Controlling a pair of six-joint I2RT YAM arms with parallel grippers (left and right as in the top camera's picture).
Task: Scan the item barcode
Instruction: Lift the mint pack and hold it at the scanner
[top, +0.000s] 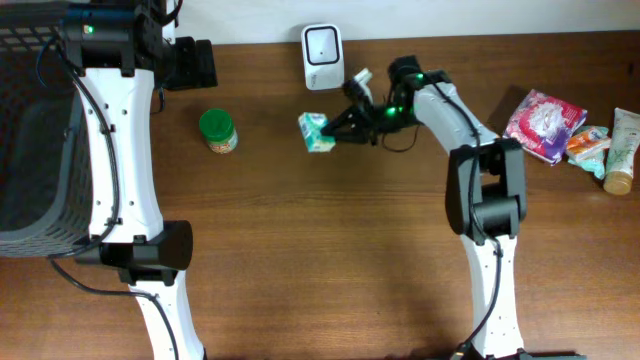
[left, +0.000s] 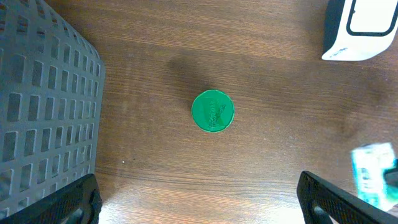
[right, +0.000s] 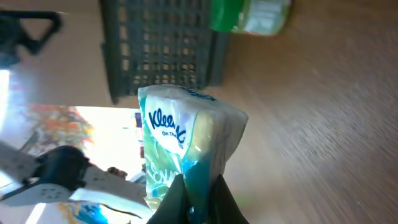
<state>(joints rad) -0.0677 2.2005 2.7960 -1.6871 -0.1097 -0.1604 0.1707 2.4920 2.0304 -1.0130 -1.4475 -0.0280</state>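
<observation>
A dark basket (top: 30, 150) fills the left edge of the table (top: 300, 250). The left gripper (top: 192, 62) sits near the far edge, its fingers (left: 68, 202) spread wide with nothing between them, close to a green-lidded jar (top: 218, 130). The white scanner (top: 322, 44) stands at the far edge, mid-table. Just in front of it is the tissue pack (top: 317, 131), and the right gripper (top: 345, 122) is clamped tight on one end of its wrapper. Bright packets (top: 545, 125) and a tube (top: 622, 150) lie far right.
</observation>
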